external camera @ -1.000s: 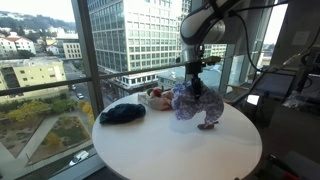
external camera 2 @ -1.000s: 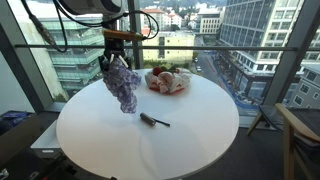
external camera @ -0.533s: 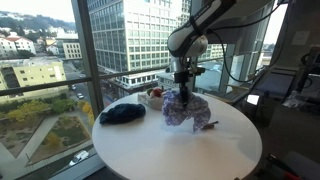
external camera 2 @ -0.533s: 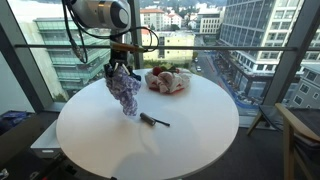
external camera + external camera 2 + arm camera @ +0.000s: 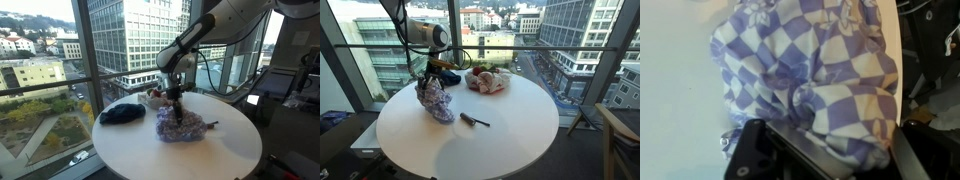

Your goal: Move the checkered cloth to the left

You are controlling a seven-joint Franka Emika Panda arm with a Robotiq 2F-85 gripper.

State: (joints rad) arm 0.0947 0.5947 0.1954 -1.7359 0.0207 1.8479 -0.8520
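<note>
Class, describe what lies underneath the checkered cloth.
The checkered cloth rests bunched on the white table. Whatever lies beneath its folds is hidden; the gripper pinches its top.

Round white table before tall windows, daylit city towers beyond

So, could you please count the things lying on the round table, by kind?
Cloths: 3 (checkered cloth, dark blue cloth, red-and-white cloth)
Small dark tool: 1
Total: 4
</note>
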